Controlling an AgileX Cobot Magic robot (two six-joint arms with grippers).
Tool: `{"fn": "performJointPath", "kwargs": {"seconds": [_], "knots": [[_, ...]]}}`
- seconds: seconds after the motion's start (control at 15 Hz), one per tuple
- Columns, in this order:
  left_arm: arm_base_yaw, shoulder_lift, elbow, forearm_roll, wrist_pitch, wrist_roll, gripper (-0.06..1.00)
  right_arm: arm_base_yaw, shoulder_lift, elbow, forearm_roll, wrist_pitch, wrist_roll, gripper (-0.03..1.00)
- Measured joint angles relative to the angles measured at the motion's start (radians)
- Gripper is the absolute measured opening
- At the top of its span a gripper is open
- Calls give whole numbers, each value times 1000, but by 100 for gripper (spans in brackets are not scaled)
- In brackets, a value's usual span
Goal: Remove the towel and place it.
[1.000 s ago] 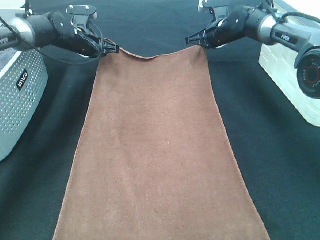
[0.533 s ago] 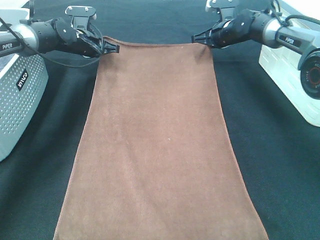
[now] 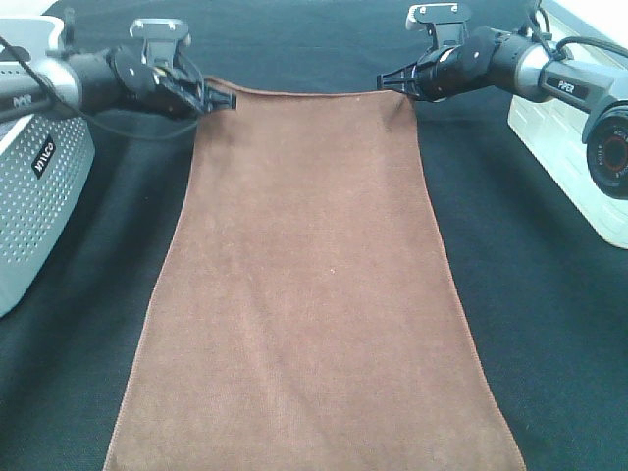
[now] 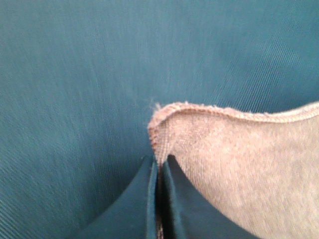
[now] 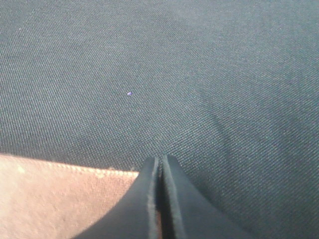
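Observation:
The rust-brown towel [image 3: 314, 285] lies spread lengthwise down the middle of the black table cloth [image 3: 530, 294], its far edge stretched straight between my two grippers. My left gripper [image 3: 224, 98] is shut on the towel's far left corner; the left wrist view shows the hemmed corner [image 4: 169, 119] pinched between the fingertips [image 4: 149, 199]. My right gripper [image 3: 385, 81] is shut on the far right corner; the right wrist view shows the towel's edge [image 5: 65, 199] running into the closed gripper [image 5: 160, 164]. The towel's near end runs out of view.
A grey perforated basket [image 3: 34, 196] stands at the left edge. A white box [image 3: 579, 167] stands at the right edge, with my right arm's round black joint in front of it. Black cloth shows on both sides of the towel.
Both grippers moved away and lower with the corners. The far edge, sagging a second ago, is now pulled straight and is still held up above the cloth.

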Motion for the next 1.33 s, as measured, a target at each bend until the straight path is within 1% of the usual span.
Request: {"fn": "performJointPath", "kwargs": {"seconds": [0.13,0.47,0.6,0.67,0.73,0.8,0.87,0.93,1.0,1.07,1.13,1.27,1.33], "knots": [[0,19,0,-3,-3,0,1,0,12,0,23,-4,0,0],[0,43,0,-4,-25,-1,1,0,48,0,34,-16,0,0],[0,48,0,-5,-38,-1,4,0,49,0,36,-17,2,2],[0,49,0,-6,-47,-1,8,-1,49,0,37,-22,2,7],[0,51,0,-7,-64,-1,16,-1,49,0,37,-26,2,17],[0,51,0,-8,-79,-6,25,-1,49,0,39,-37,2,29],[0,51,0,-8,-96,-16,36,-1,49,0,39,-46,2,43],[0,51,0,-10,-108,-32,49,-1,49,0,39,-47,2,53],[0,51,0,-10,-120,-45,60,-2,49,0,39,-47,2,59],[0,51,0,-10,-122,-54,67,-2,49,0,40,-46,2,61],[0,45,0,-9,-113,-57,71,-2,41,0,40,-28,2,63],[0,11,0,-7,-47,-57,74,-2,-8,0,38,45,2,63],[0,-19,0,-6,-13,-57,75,-2,-52,0,38,106,2,64]]}}
